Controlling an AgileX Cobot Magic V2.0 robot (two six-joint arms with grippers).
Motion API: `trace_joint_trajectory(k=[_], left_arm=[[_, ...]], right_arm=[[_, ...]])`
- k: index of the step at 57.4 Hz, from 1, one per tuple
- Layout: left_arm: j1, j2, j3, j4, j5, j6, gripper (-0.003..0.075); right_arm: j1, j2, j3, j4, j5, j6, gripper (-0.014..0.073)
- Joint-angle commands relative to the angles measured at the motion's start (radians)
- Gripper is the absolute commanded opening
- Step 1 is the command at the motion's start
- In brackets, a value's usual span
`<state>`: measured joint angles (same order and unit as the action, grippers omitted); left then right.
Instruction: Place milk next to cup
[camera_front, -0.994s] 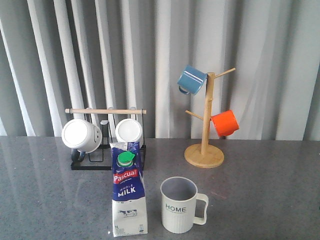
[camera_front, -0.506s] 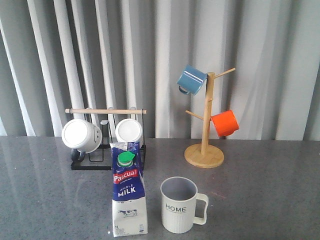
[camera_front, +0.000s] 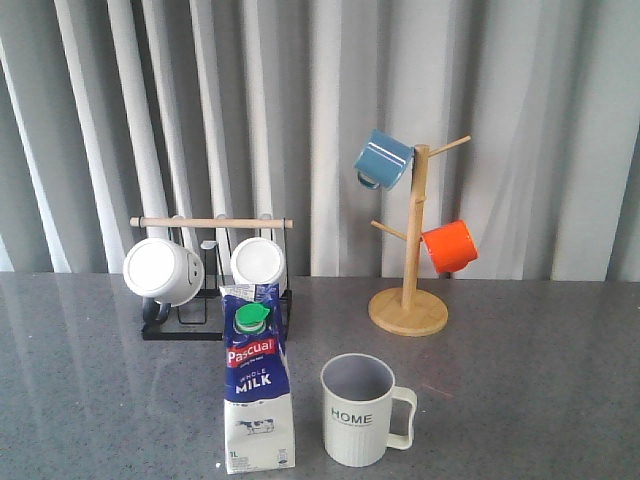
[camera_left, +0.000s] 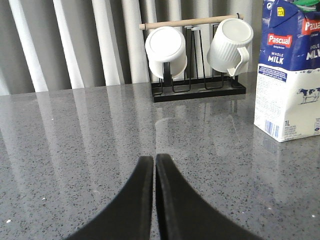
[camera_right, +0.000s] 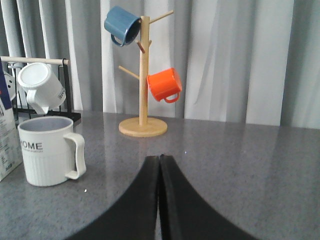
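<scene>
step: placement looks done, milk (camera_front: 258, 385) upright just beside cup (camera_front: 360, 410) | left gripper (camera_left: 153, 165), right gripper (camera_right: 159, 165): fingers pressed together, empty | next: you probably just hold clear

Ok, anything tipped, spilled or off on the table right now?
Nothing stands out. The milk stands upright just left of the cup, apart from it, no spill visible. Both grippers, left and right, are shut and empty.
</scene>
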<state>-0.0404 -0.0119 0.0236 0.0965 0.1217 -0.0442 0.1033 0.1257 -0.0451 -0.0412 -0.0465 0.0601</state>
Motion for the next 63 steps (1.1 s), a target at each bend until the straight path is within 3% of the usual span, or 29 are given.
trace_joint_trajectory(k=[1, 8, 63], left_arm=[[-0.001, -0.012, -0.021, -0.007, -0.07, -0.003, -0.0006], [-0.001, -0.012, -0.021, -0.007, -0.07, -0.003, -0.0006], [-0.001, -0.012, -0.021, -0.007, -0.07, -0.003, -0.0006]], right_arm=[[-0.007, -0.065, 0.062, 0.028, -0.072, 0.002, -0.0008], [-0.007, -0.145, 0.082, 0.03, 0.019, 0.001, -0.0008], [-0.007, -0.151, 0.083, 0.03, -0.019, -0.003, -0.0008]])
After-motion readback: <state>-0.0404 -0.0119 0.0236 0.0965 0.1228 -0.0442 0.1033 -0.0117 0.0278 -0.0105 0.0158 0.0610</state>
